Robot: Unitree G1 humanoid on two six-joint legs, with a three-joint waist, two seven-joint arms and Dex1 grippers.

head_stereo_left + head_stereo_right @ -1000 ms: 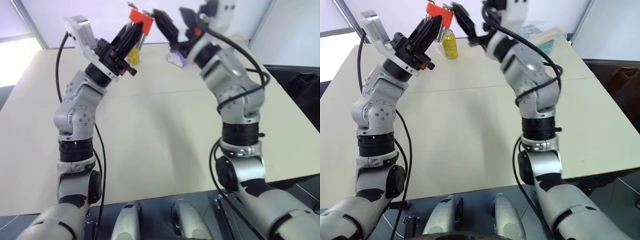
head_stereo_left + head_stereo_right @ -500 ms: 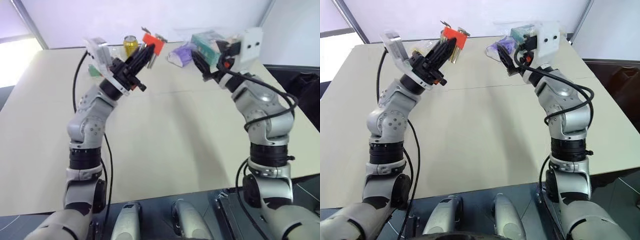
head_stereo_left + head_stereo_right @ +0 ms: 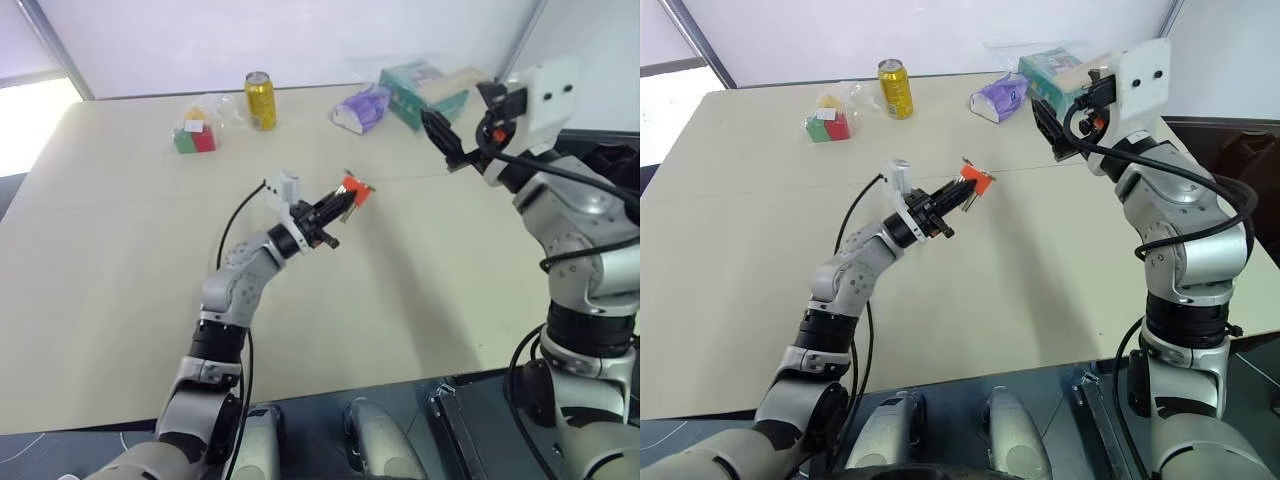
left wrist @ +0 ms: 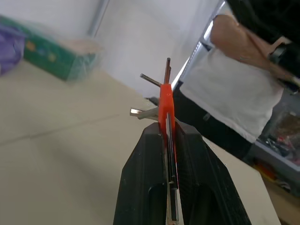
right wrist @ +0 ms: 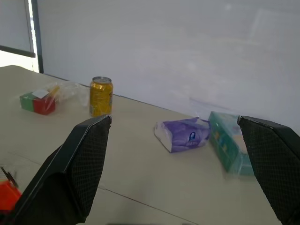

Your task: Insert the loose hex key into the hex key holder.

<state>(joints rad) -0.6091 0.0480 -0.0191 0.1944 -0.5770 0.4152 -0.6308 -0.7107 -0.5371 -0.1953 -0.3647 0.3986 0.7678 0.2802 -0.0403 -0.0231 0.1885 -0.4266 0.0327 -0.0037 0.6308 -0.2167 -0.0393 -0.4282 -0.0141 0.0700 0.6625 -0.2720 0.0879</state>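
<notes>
The left gripper [image 3: 345, 198] pinches the hex key holder [image 3: 355, 188] above the table [image 3: 420, 290] near its centre, metal keys protruding from the block. The right gripper [image 3: 440, 140] hangs at 2 o'clock from the holder, fingers spread wide and holding nothing. A yellow can [image 3: 260, 100] stands at 11 o'clock.

Orange-red hex key holder [image 3: 352, 190], yellow can [image 3: 260, 100], purple packet [image 3: 362, 108], green box [image 3: 425, 88].

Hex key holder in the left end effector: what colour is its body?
Orange-red, with thin metal keys sticking out. The hex key holder shows best in the left wrist view.
</notes>
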